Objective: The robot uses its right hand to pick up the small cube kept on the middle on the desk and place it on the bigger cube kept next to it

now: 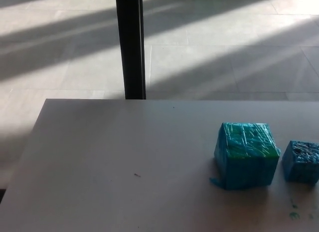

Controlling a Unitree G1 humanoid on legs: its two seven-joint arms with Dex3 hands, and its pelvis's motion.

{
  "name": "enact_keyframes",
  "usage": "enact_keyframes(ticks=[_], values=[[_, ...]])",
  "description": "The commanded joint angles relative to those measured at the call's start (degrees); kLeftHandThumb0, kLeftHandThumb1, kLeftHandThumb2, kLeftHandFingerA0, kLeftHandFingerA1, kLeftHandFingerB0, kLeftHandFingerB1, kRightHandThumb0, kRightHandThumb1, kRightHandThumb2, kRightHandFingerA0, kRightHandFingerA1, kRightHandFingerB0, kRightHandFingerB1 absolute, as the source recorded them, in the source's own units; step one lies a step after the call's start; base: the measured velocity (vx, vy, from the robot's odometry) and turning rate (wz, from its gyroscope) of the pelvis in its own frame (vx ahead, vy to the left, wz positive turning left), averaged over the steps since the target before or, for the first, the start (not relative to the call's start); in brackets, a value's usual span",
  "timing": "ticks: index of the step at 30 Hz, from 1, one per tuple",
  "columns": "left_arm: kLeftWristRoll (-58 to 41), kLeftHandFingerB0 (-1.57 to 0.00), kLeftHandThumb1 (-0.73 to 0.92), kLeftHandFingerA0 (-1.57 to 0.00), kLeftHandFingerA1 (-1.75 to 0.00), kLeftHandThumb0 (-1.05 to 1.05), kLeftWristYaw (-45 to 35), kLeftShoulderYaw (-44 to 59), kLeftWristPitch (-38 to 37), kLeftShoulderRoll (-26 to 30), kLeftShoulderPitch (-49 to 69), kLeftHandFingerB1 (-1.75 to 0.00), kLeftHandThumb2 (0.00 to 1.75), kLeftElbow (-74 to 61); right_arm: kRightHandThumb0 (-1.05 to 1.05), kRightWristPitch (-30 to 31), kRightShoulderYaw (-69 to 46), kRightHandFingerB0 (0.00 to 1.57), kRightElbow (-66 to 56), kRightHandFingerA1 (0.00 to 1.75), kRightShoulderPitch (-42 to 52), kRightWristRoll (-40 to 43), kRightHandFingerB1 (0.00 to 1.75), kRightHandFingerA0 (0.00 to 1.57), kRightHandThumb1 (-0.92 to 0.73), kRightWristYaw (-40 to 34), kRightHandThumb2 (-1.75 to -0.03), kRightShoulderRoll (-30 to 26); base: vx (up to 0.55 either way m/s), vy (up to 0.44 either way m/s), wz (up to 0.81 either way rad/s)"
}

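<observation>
I see nothing done yet: the small cube [302,161] sits on the desk [124,167] just right of the bigger cube [246,154]; neither hand is in view, so I cannot tell their state.

Small blue cube [301,161] sits upright just right of bigger teal-wrapped cube [246,154], not touching

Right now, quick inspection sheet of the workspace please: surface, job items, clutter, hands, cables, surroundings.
Surface: grey desk, partly in shadow, a small dark speck left of centre.
Job's things: bigger cube and small cube stand side by side at the right, apart; small cube not yet stacked.
Clutter: green smudges on the desk in front of the small cube.
Hands: neither in view.
Cables: nothing seen.
Surroundings: tiled floor with sunlight stripes, dark post behind the desk.
</observation>
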Motion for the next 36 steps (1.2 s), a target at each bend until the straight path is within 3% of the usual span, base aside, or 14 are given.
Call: enact_keyframes(ticks=[1, 5, 8, 14, 15, 16, 17, 18, 19, 21, 22, 24, 25, 36], values=[[-0.38, -0.11, 0.66, -0.19, -0.51, -0.72, -0.43, 0.07, 0.98, 1.67, 1.16, -0.45, 0.96, -0.67, -0.62, -7.23, 9.06, 0.14, 4.65, 0.54, -3.25, -5.55, 0.39, 0.29, -0.45, 10.24, -0.78, -2.65, 0.00, 0.000, 0.00], [-0.09, -0.09, 0.66, -0.20, -0.53, -0.72, -0.60, -0.10, 0.27, 1.96, 0.80, -0.45, 0.98, -0.08, -0.60, -8.77, 15.20, 0.15, 10.10, 0.54, -8.04, -8.59, 0.39, 0.28, -0.43, 11.00, -0.76, -1.84, 0.00, 0.000, 0.00], [-0.12, -0.08, 0.66, -0.19, -0.53, -0.71, -0.64, -0.30, 0.80, 1.89, 0.63, -0.44, 0.98, -0.79, -0.65, -13.86, 21.72, 0.11, 15.15, 0.52, -10.85, -13.25, 0.38, 0.27, -0.45, 13.37, -0.78, -2.94, 0.00, 0.000, 0.00], [0.57, -0.11, 0.66, -0.21, -0.52, -0.73, -0.02, -0.81, 0.37, 1.98, 0.73, -0.45, 0.97, -1.00, -0.65, -17.02, 29.68, 0.09, 16.36, 0.51, -13.04, -17.14, 0.38, 0.24, -0.44, 17.08, -0.77, -3.08, 0.00, 0.000, 0.00], [0.28, -0.10, 0.67, -0.20, -0.52, -0.73, -0.17, -0.68, 0.48, 1.89, 0.62, -0.45, 0.97, -1.03, -0.37, -20.52, 34.23, 0.00, 17.20, 0.51, -14.32, -21.62, 0.50, 0.02, -0.33, 17.67, -0.92, -3.66, 0.00, 0.000, 0.00], [0.30, -0.09, 0.66, -0.20, -0.53, -0.72, -0.26, -0.75, 0.39, 1.91, 0.55, -0.45, 0.99, -0.89, -0.72, -21.34, 35.76, 0.10, 18.13, 0.46, -15.06, -22.94, 0.26, 0.03, -0.43, 17.45, -0.81, -3.47, 0.00, 0.000, 0.00], [0.21, -0.10, 0.66, -0.20, -0.53, -0.73, -0.32, -0.72, 0.44, 1.83, 0.71, -0.45, 0.99, -1.21, -0.69, -21.24, 37.33, 0.05, 18.77, 0.29, -15.92, -23.98, 0.26, 0.02, -0.41, 17.95, -0.84, -3.38, 0.00, 0.000, 0.00], [0.27, -0.09, 0.66, -0.19, -0.53, -0.73, -0.59, -0.81, 0.01, 1.84, 0.78, -0.45, 0.99, -1.09, -0.77, -21.80, 38.91, 0.09, 19.38, 0.15, -16.69, -25.10, 0.18, 0.03, -0.45, 17.98, -0.84, -3.32, 0.00, 0.000, 0.00], [0.23, -0.10, 0.66, -0.19, -0.52, -0.73, -0.65, -0.77, -0.07, 1.85, 0.77, -0.45, 0.97, -0.97, -0.86, -22.23, 39.82, 0.03, 19.86, 0.04, -17.19, -25.69, 0.08, 0.00, -0.50, 17.79, -0.86, -3.24, 0.00, 0.000, 0.00], [0.17, -0.10, 0.65, -0.19, -0.52, -0.74, -0.76, -0.65, -0.11, 2.00, 0.57, -0.44, 0.96, -0.40, -0.91, -23.10, 42.48, 0.00, 21.17, 0.05, -18.72, -27.93, 0.05, 0.00, -0.51, 17.05, -0.90, -2.86, 0.00, 0.000, 0.00], [-0.03, -0.10, 0.66, -0.19, -0.52, -0.73, -0.80, -0.50, 0.22, 2.00, 0.75, -0.44, 0.97, -0.77, -0.91, -23.61, 44.06, 0.00, 21.82, 0.00, -19.51, -29.44, 0.05, 0.00, -0.45, 16.56, -0.81, -2.68, 0.00, 0.000, 0.00], [-0.08, -0.10, 0.66, -0.19, -0.52, -0.73, -0.65, -0.43, 0.33, 1.97, 0.63, -0.45, 0.97, -0.67, -0.94, -23.46, 45.21, 0.00, 22.57, 0.08, -20.33, -29.86, 0.00, 0.00, -0.54, 16.81, -0.89, -2.40, 0.00, 0.000, 0.00], [0.11, -0.11, 0.66, -0.20, -0.52, -0.73, -0.60, -0.60, 0.32, 2.02, 0.64, -0.45, 0.97, -0.70, -0.88, -23.58, 45.93, 0.00, 23.36, 0.00, -20.81, -30.23, 0.00, 0.00, -0.53, 16.96, -0.57, -2.25, 0.00, 0.000, 0.00], [0.39, -0.10, 0.66, -0.21, -0.53, -0.73, -0.47, -1.21, 0.76, 2.30, 0.26, -0.45, 1.00, -0.83, -0.95, -22.69, 52.22, 0.00, 29.07, 0.00, -22.04, -33.49, 0.00, 0.00, -0.55, 19.82, -0.58, 0.59, 0.00, 0.000, 0.00]])
